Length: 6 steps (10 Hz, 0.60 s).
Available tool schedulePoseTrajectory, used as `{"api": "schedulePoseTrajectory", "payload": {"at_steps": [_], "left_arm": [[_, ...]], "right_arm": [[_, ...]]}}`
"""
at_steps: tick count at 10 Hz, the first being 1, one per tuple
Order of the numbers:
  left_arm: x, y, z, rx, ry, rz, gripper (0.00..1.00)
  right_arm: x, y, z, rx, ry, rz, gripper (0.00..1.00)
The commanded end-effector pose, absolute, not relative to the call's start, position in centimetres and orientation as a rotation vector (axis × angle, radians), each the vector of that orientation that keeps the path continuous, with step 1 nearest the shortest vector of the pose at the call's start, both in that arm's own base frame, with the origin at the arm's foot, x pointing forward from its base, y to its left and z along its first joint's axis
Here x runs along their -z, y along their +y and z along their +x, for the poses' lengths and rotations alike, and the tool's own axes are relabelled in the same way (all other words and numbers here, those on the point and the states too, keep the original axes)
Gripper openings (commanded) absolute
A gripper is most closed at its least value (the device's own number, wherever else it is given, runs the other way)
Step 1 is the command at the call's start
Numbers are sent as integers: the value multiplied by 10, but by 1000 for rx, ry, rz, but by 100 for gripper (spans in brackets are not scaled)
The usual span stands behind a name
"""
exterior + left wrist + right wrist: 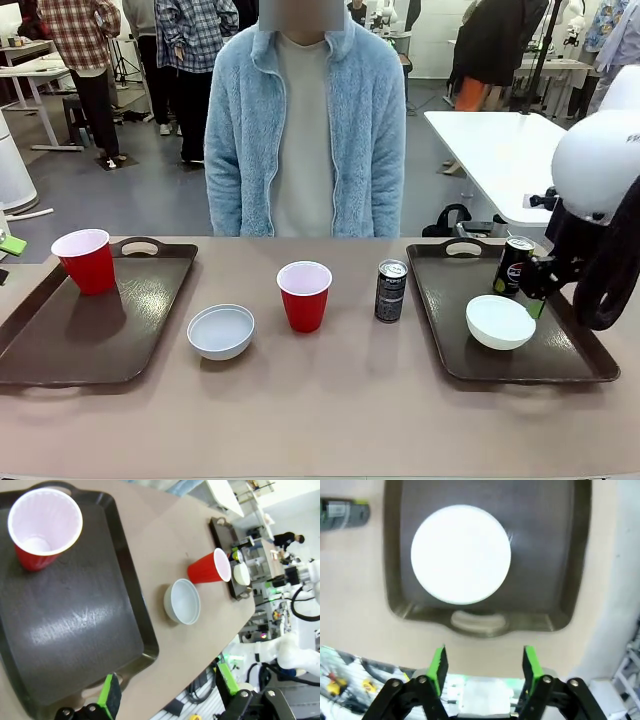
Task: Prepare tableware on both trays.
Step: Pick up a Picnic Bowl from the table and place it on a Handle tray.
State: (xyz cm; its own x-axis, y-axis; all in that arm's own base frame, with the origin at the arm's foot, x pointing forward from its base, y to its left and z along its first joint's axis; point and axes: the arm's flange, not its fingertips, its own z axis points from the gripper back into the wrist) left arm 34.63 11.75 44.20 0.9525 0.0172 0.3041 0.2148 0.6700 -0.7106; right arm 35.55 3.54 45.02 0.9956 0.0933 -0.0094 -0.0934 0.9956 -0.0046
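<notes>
- Right gripper [484,664], spread and empty: descending straight ahead could clip the bowl [461,555].
- Left gripper [167,682], spread and empty: the tray [75,630] rim just ahead could snag a finger.

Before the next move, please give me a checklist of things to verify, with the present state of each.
1. Left gripper open, empty: ok.
2. Right gripper open, empty: ok.
3. Left tray complete: not ok; it holds just the first cup.
4. Right tray complete: not ok; it holds the first bowl and first can, no cup.
5. Second cup, second bowl and second can upright on the table between the trays: ok.
</notes>
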Motion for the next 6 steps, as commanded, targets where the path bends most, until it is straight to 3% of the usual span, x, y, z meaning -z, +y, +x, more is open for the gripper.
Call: {"api": "schedulePoseTrajectory", "payload": {"at_steps": [1,6], "left_arm": [[-443,121,346,118,-300,-843,100],[-443,121,346,118,-300,-843,100]], "right_arm": [[-428,27,369,-71,-2,4,100],[-428,27,369,-71,-2,4,100]]}}
